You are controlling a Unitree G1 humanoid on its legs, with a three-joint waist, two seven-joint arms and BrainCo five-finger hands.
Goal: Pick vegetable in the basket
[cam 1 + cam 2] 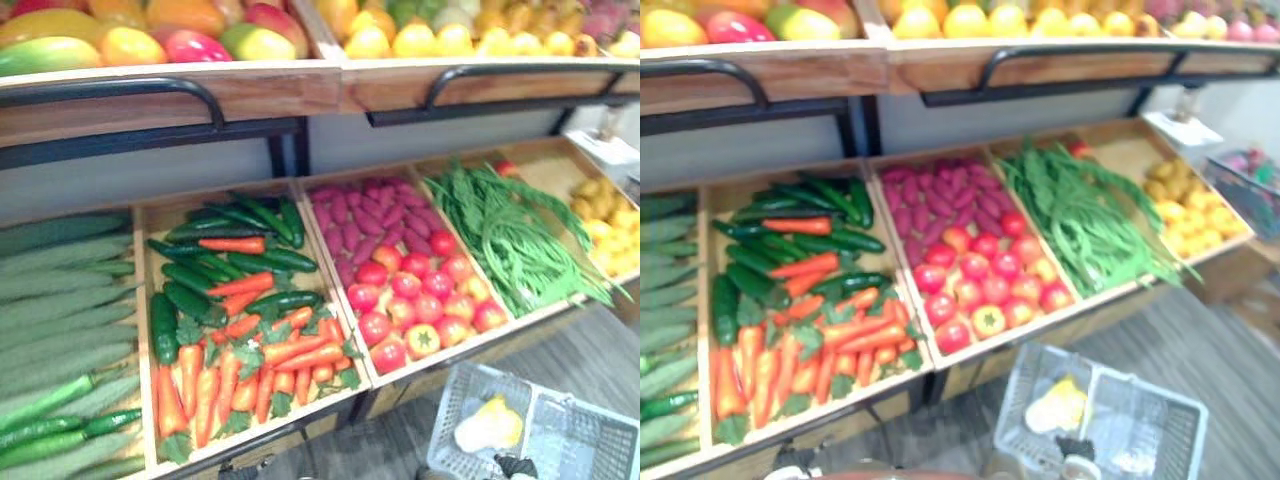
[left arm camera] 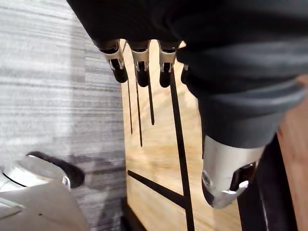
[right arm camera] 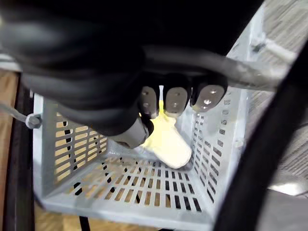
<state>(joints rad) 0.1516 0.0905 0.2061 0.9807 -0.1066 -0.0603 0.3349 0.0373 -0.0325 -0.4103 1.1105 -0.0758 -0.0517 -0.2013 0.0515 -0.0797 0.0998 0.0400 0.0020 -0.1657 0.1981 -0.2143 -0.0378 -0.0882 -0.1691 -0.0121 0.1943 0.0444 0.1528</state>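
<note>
Look at the lower right of the left eye view: the grey mesh basket (image 1: 585, 445) sits low in front of the display, and the vegetable (image 1: 488, 425), a pale yellow piece, lies inside it near its left wall. In the right wrist view you see the same vegetable (image 3: 168, 142) resting on the slatted bottom of the basket, in the centre of the frame.

Your right hand (image 3: 175, 98) has its fingers curled over the basket's grey handle (image 3: 260, 76), which runs out toward the right edge of that frame.

Your left hand (image 2: 166, 60) holds nothing. Its fingers hang straight and loose at the top of the left wrist view, and the thumb (image 2: 224, 180) stands apart at the lower right, over a wooden panel (image 2: 159, 159) and grey floor (image 2: 57, 96).

On the display, cucumbers and carrots (image 1: 240, 320) fill the crate at centre left. Tomatoes (image 1: 415, 300) sit in the next crate with purple tubers (image 1: 365, 215) above them. Green beans (image 1: 510, 235) lie to the right.
</note>
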